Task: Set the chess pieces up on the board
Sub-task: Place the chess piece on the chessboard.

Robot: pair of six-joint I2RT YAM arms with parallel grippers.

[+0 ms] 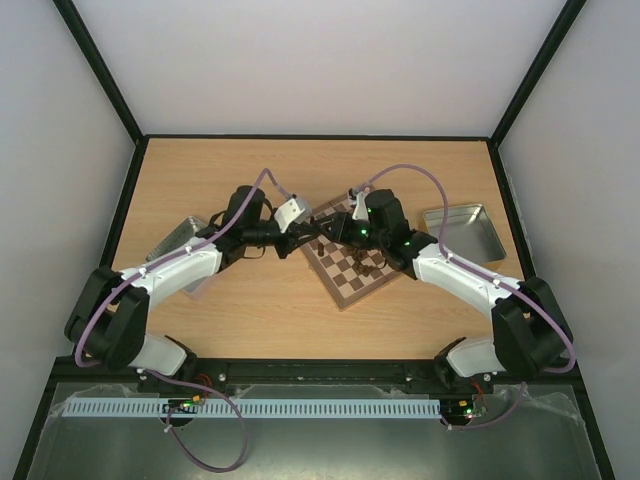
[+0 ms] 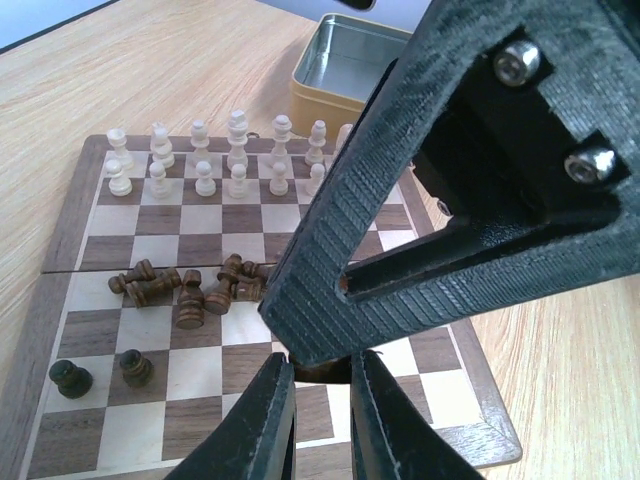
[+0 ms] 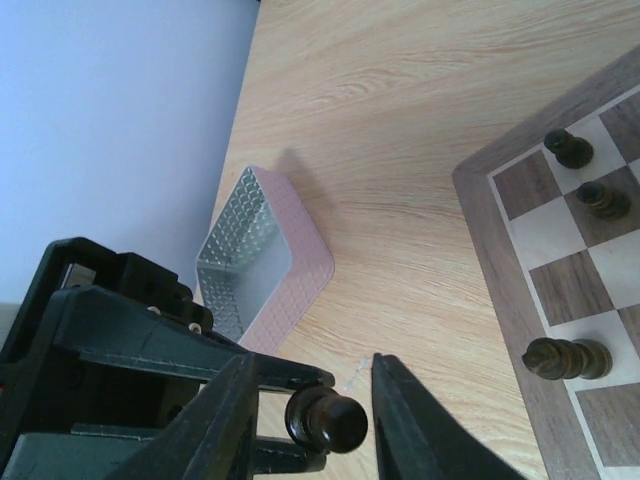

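The board lies mid-table, turned at an angle. Cream-white chess pieces stand in two rows on its far side. Several dark brown ones lie heaped at the middle, and two stand near a corner. Over the board's edge my left gripper is shut on a dark piece. My right gripper is open around that piece's round head, with a gap on its right side. The two grippers meet tip to tip.
A gold-rimmed tin sits right of the board. A grey embossed tin sits to the left, under the left arm. One dark piece stands upright near the board's rim.
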